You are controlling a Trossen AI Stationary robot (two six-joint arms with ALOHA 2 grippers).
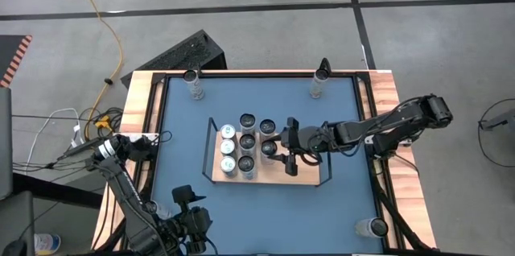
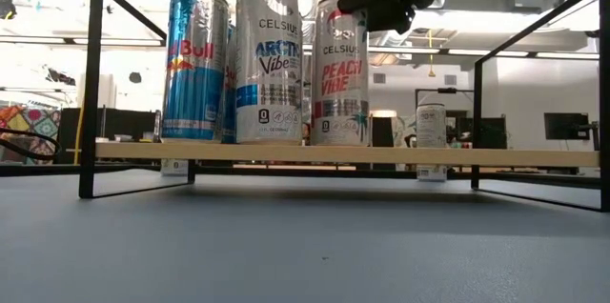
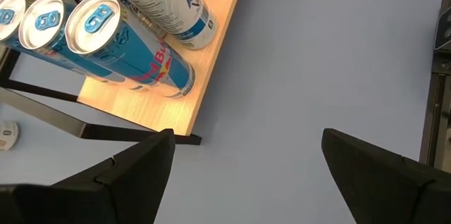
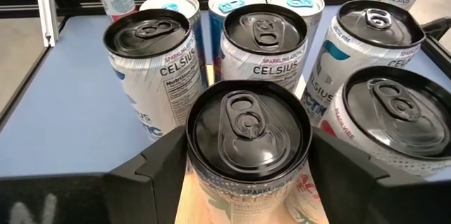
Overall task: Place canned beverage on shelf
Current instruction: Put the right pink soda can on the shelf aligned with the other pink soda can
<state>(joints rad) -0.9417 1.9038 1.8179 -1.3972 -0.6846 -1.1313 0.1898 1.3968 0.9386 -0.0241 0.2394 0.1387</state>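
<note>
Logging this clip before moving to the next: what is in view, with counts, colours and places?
shelf: one, light wood in black wire frame, mid-table
Red Bull cans: three, blue and silver, row at the shelf's left end
Celsius cans: five, silver with black tops, on the shelf beside the Red Bull cans
loose cans: four, pale, standing on the table near its corners
table: one, blue top, wood border
cable: one, yellow, on the floor
left claw: open, over bare table short of the shelf
right claw: over the shelf, either side of one Celsius can
</note>
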